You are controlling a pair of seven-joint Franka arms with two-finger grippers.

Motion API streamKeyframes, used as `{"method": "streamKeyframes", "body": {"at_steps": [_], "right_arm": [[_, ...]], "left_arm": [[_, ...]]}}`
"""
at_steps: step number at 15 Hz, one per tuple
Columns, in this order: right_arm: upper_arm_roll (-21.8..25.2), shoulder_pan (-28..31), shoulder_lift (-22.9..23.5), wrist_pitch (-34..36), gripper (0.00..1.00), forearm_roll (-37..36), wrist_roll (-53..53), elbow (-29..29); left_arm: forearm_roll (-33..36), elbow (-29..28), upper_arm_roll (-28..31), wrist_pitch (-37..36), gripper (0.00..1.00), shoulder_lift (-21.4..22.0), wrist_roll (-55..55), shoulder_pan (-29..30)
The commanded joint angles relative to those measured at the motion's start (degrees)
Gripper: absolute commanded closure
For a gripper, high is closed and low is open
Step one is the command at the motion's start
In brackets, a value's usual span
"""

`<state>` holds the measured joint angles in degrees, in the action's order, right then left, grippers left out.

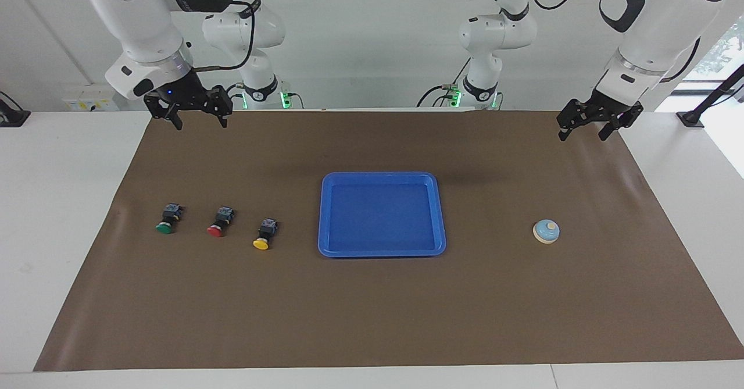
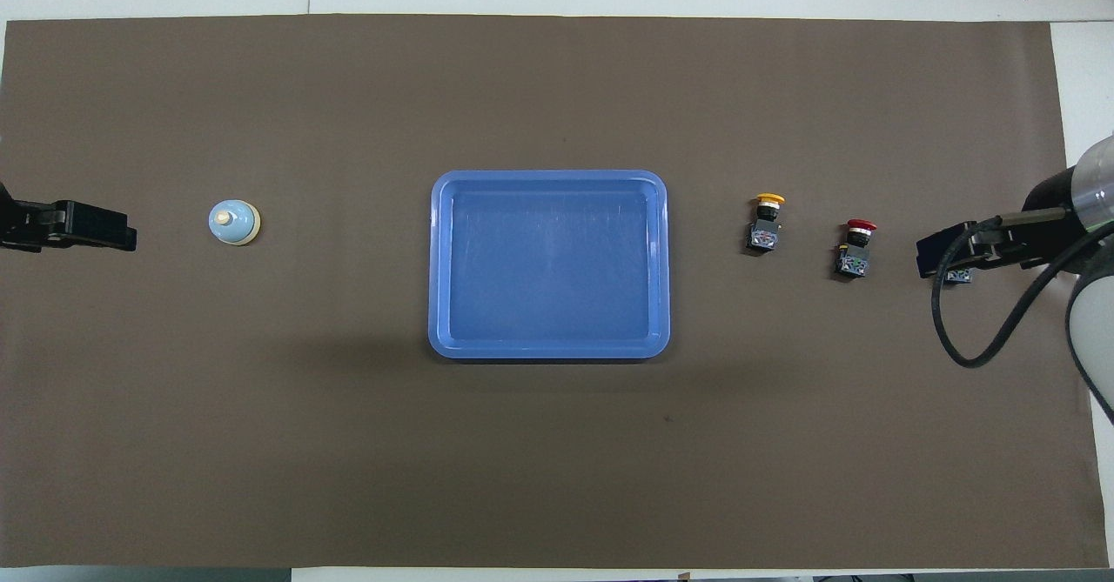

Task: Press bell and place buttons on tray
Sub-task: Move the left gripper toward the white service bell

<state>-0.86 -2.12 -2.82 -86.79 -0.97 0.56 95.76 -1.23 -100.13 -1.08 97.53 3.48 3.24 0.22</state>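
Brown mat [image 1: 372, 313] covers the table and honestly nothing's been done yet as far as I can see. Going across the facing view from the 9 o'clock side: the right gripper [image 1: 199, 122] hangs in the air up around 10 o'clock over the mat's edge nearest the robots, fingers spread apart and holding nothing. Below it, toward 8 o'clock, the three buttons sit in a row on the mat at the right arm's end: green button [image 1: 167, 219], then red button [image 1: 218, 222], then yellow button [image 1: 265, 235], each lying on its side, all apart from each other and all outside the tray. Dead centre is the tray [image 1: 381, 252], blue plastic, nothing in it. Then at about 3 o'clock the bell [image 1: 546, 231] sits alone on the mat toward the left arm's end, well apart from the tray. The left gripper [image 1: 585, 131] hangs at 2 o'clock over the mat's corner, fingers parted, empty too. So my read: bell press and all three button placements are left to do, the left arm has just started moving and the right one looks like it's just waiting.
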Motion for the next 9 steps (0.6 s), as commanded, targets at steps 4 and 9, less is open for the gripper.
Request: {"method": "streamKeyframes", "body": {"at_steps": [4,9], "right_arm": [[-0.19,0.62,-0.17,0.39,0.0,0.53,1.03,0.13],[-0.19,0.62,-0.17,0.39,0.0,0.53,1.03,0.13]], "left_arm": [[0.09,-1.55,0.38,10.38,1.0,-9.0,0.54,-0.14],[0.09,-4.01,0.38,20.85,1.0,-15.26,0.54,0.48]]}}
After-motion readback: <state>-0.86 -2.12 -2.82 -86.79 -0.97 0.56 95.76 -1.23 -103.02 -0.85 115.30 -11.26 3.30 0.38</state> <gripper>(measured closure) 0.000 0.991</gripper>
